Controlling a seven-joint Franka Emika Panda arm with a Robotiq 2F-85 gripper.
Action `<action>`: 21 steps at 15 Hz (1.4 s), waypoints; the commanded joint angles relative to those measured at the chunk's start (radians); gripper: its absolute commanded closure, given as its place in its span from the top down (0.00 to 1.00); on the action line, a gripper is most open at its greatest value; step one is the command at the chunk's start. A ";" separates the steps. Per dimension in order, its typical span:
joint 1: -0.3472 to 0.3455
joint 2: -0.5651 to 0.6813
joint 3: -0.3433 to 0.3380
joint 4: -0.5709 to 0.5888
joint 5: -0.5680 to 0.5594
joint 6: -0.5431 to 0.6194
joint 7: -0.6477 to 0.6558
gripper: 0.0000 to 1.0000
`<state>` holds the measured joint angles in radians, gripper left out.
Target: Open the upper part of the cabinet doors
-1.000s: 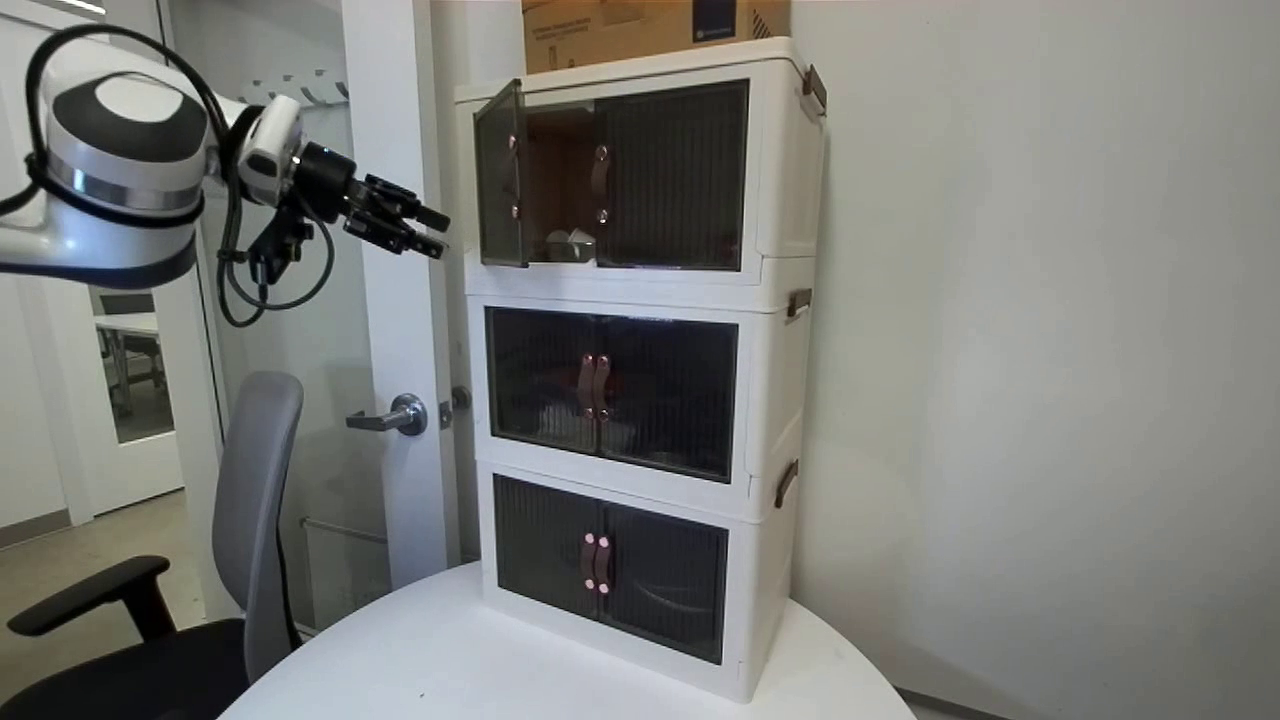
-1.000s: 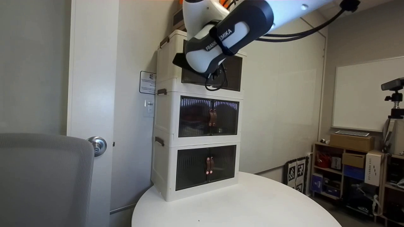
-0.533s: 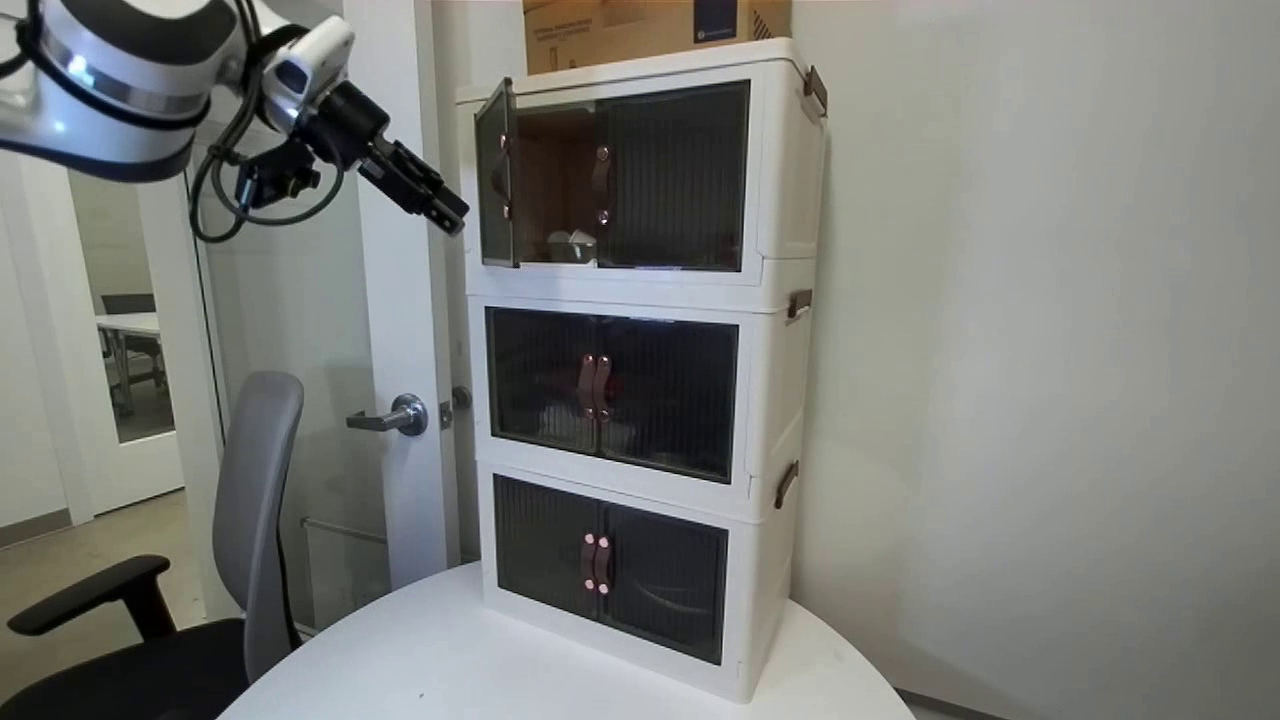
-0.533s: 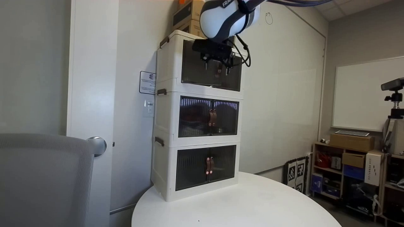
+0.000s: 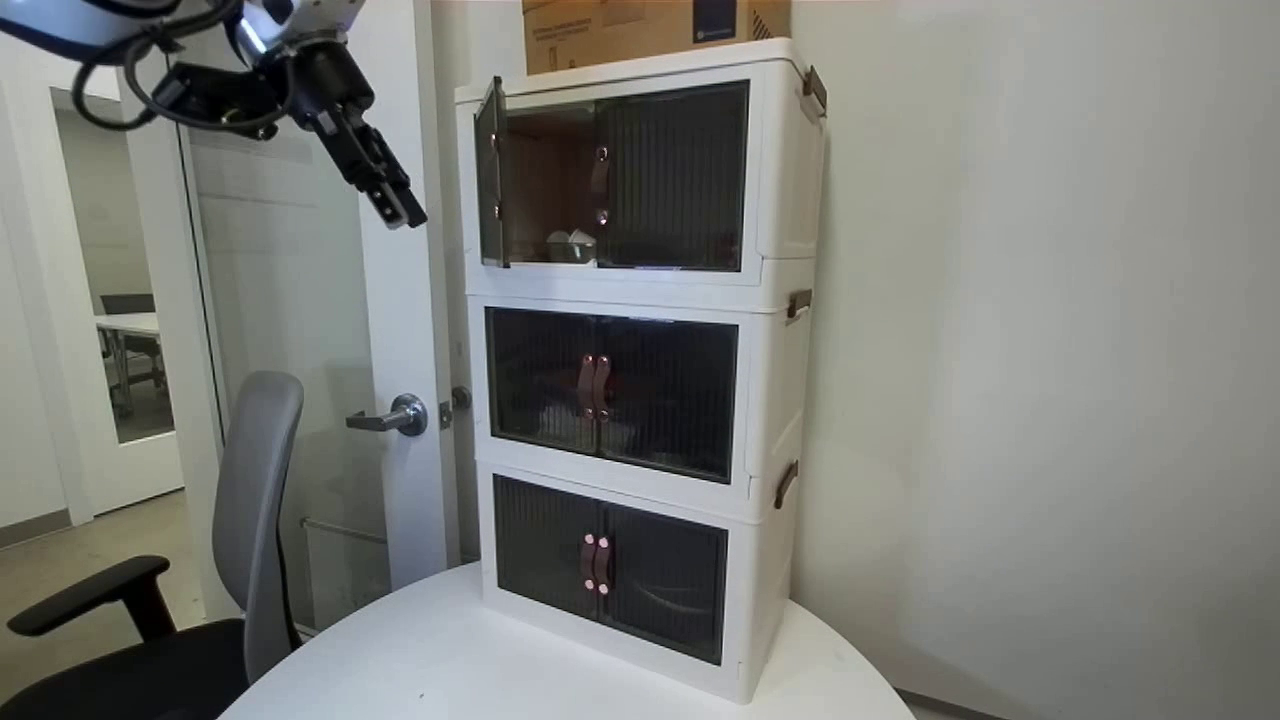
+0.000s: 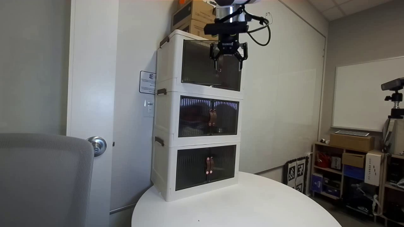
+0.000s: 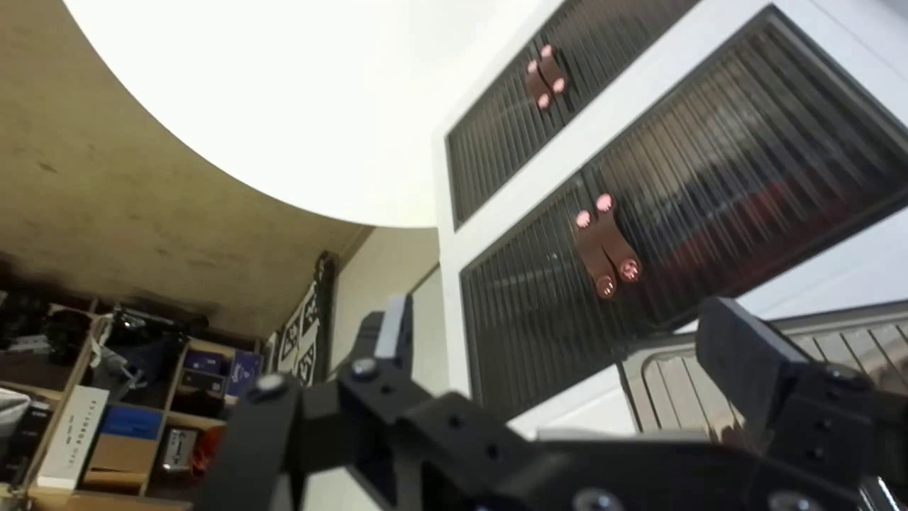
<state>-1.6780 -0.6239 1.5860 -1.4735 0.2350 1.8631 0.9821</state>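
Observation:
The white cabinet (image 5: 640,290) shows three stacked tiers in both exterior views. Of the upper part of the cabinet doors, one dark panel (image 5: 491,180) stands swung outward. Its partner panel (image 5: 680,180) lies flush in the frame, a coppery-studded handle (image 5: 601,185) at its free edge. Through the gap a small container with pale items (image 5: 572,247) is visible inside. My gripper (image 6: 228,66) hangs in front of the top tier, tilted downward and apart from the doors. In the wrist view, a wide space separates the gripper's (image 7: 557,312) fingers, and they hold nothing.
Cardboard boxes (image 5: 650,30) sit on top of the cabinet, which stands on a round white table (image 5: 430,650). A grey office chair (image 5: 255,520) is beside the table. Behind it is a room door with a metal lever (image 5: 390,415). A shelf (image 6: 344,170) stands farther off.
My gripper has pitched downward and drawn back from the cabinet over the last half second. The swung-out upper door has turned a little wider; its partner has not moved.

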 commanded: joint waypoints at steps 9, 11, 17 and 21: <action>-0.124 0.080 -0.014 0.140 0.201 -0.270 -0.098 1.00; -0.078 0.117 -0.057 0.083 0.229 -0.164 -0.109 1.00; -0.076 0.141 -0.050 0.081 0.212 -0.152 -0.076 1.00; -0.061 0.215 -0.017 0.062 0.234 -0.108 -0.248 1.00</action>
<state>-1.7502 -0.4789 1.5412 -1.4010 0.4594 1.7232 0.8440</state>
